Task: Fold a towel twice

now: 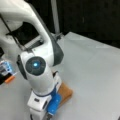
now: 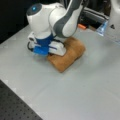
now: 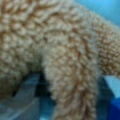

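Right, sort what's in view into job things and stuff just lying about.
Job:
- towel, bunched into a compact folded bundle on the table
- gripper, down on the towel

Lying about:
- small orange object at a front view's left edge

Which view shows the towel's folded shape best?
A front view: the towel lies as a compact folded bundle, the arm covering one end. In a front view only a corner shows; the wrist view is all terry pile.

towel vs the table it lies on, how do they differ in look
The orange-brown terry towel is fuzzy and looped; the grey table is smooth and flat. The towel is bunched into a thick folded bundle under the arm's tool end; the table spreads wide around it. The towel fills the wrist view; the table barely shows there.
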